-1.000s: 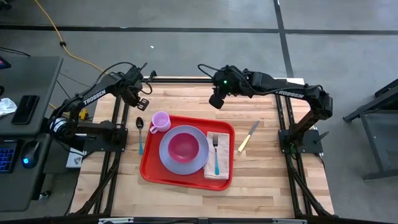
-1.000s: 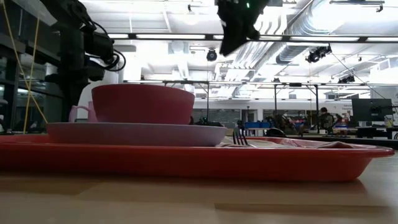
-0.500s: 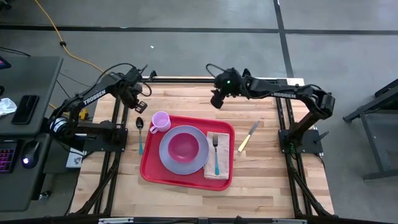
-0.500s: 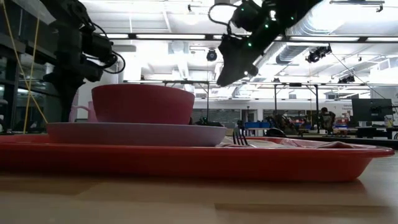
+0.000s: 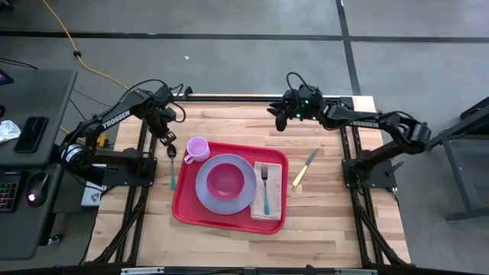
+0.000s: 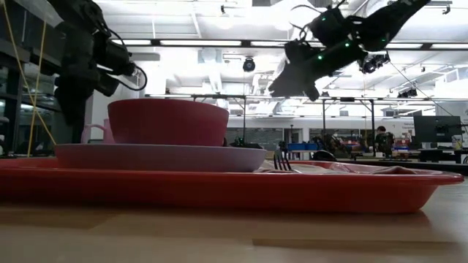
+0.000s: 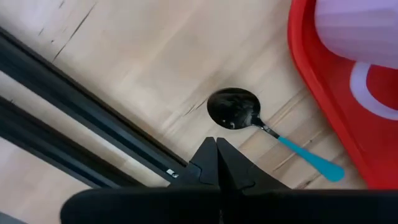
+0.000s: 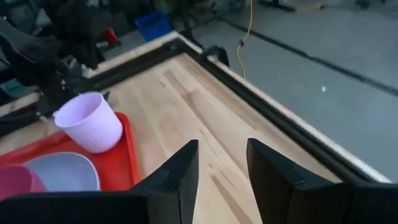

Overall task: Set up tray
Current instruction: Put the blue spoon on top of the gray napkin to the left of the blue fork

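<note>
the red tray [image 5: 229,215] sits mid-table holding plate, bowl and cup, the left gripper [image 5: 170,138] pinched together above the spoon [image 5: 172,162], the right gripper [image 5: 280,122] parted, empty, near the table's far edge.

Even, bright overhead light fills the high view, and the wooden table [image 5: 229,237] carries only faint, soft shadows. In the low view the ceiling strip lights [image 6: 197,42] glare white and wash out the room behind, so both arms read as dark silhouettes; the red tray [image 6: 234,188] rim is soft, and the table edge nearest the lens is blurred. In the left wrist view the black spoon bowl [image 7: 234,109] shows small specular glints. In the right wrist view, background clutter is out of focus
</note>
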